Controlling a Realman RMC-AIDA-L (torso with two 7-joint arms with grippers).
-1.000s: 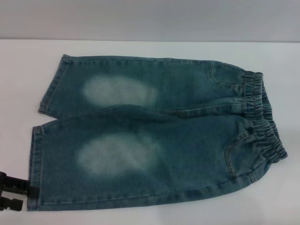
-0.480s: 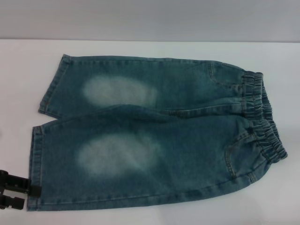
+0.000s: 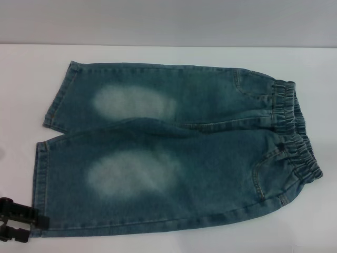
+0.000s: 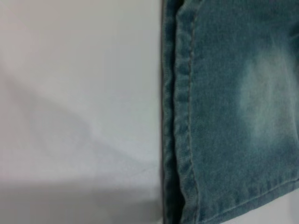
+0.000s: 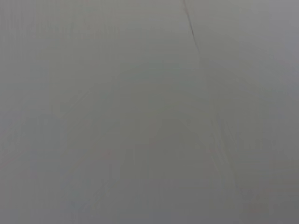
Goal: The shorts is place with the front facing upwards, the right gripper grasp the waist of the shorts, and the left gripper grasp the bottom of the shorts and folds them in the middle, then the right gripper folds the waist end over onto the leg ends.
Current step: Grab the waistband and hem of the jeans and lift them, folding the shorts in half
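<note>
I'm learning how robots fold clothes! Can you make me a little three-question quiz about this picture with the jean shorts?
1. True or false: the shorts lie spread flat on the white table, not folded yet.
2. Which end of the shorts is on the robot's right side? A) the hemmed leg ends B) the ruffled waist C) neither
3. Fill in: the left pincer is beside the near leg's ____.

Key
1. True: both legs lie open, side by side.
2. B: the waist is on the right and the leg ends on the left.
3. Hem: it sits at the near corner of that leg; the right pincer is out of view.
</note>
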